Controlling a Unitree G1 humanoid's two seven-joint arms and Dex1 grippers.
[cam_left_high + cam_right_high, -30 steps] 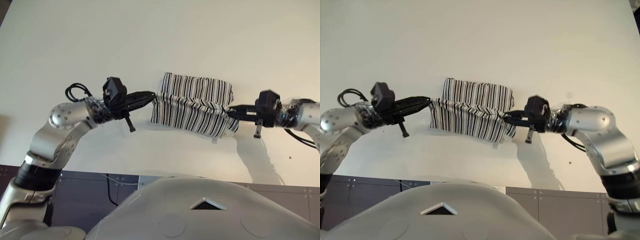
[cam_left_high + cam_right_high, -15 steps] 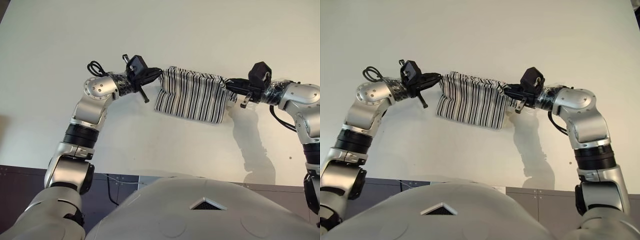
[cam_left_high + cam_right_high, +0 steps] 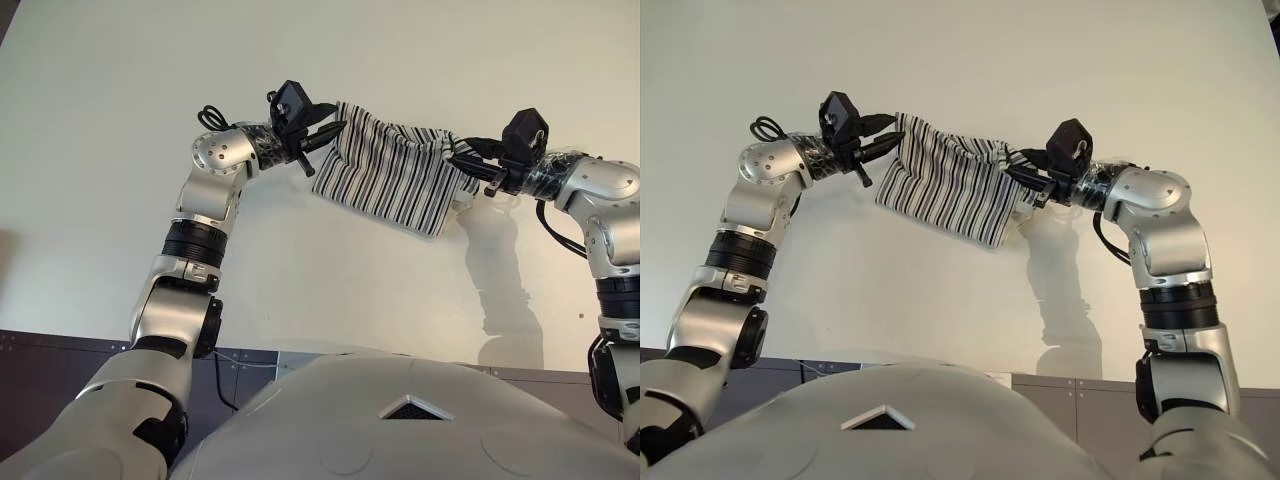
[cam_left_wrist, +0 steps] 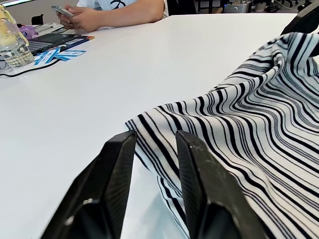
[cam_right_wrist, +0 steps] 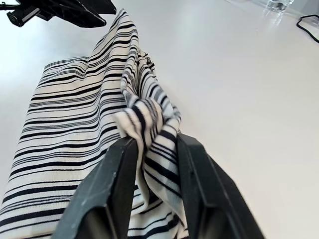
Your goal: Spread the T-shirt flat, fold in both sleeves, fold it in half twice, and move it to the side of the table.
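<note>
- T-shirt (image 3: 395,180): a folded, black-and-white striped bundle on the white table (image 3: 300,290), well back from its near edge, between the two grippers.
- Left gripper (image 3: 328,131): at the shirt's left corner, jaws narrowly apart, with the cloth's corner just ahead of the fingertips.
- Right gripper (image 3: 462,158): at the shirt's right end, jaws clamped on a bunched fold of the striped cloth.

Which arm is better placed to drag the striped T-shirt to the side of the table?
Right: the right gripper is shut on a bunched edge of the T-shirt, while the left gripper is open, holding nothing.
</note>
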